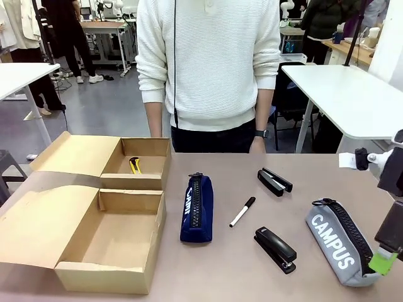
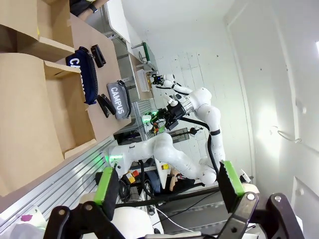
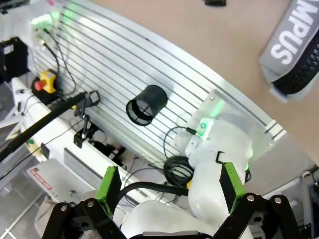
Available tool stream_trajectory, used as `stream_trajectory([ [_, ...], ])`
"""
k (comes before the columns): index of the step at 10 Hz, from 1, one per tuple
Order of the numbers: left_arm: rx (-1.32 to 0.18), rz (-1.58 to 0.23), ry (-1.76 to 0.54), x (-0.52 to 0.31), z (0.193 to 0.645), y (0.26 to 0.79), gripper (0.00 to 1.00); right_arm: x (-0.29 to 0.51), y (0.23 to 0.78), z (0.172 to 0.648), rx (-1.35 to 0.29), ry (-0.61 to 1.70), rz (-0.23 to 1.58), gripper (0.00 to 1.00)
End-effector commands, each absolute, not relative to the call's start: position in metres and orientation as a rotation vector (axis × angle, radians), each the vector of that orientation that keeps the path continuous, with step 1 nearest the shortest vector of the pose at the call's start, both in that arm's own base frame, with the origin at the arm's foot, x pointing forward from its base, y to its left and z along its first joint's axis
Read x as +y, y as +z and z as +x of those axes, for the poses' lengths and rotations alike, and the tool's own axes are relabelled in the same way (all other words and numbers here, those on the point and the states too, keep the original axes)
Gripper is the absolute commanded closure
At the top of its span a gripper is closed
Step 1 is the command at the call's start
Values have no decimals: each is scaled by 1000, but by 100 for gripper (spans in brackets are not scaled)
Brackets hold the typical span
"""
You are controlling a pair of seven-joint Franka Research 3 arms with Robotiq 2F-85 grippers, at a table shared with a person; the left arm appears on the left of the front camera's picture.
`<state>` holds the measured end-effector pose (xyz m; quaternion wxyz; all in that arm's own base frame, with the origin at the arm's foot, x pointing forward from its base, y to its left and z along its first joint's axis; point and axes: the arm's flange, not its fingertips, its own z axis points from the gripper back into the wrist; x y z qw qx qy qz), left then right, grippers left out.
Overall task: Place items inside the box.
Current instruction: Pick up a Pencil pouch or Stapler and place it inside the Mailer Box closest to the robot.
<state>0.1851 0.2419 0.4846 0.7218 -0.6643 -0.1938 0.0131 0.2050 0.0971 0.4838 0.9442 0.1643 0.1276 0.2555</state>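
The brown cardboard box (image 1: 63,251) lies open at the table's left, with a small yellow and black item (image 1: 135,165) in its far compartment. Right of it lie the navy pencil case (image 1: 196,207), the white pen (image 1: 242,212), two black staplers (image 1: 275,250) (image 1: 274,182) and the grey "CAMPUS" case (image 1: 340,242). My right gripper (image 3: 170,183) is open and empty; one green pad (image 1: 383,262) hangs just right of the grey case (image 3: 294,50). My left gripper (image 2: 168,182) is open and empty, off the table's edge and far from the box (image 2: 30,99).
A person in a white sweater (image 1: 208,63) stands at the far edge with hands down. The box's flap lids (image 1: 75,154) spread out to the left. Bare tabletop (image 1: 220,270) lies in front of the items.
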Motion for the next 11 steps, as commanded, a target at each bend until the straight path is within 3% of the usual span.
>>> stream_trajectory([
  [1, -446, -1479, 9, 242, 185, 488, 0, 114, 469, 204, 308, 509, 250, 0],
  [6, -446, -1479, 9, 242, 185, 488, 0, 186, 450, 199, 411, 734, 226, 0],
  [11, -446, -1479, 9, 242, 185, 488, 0, 214, 435, 175, 424, 647, 147, 0],
])
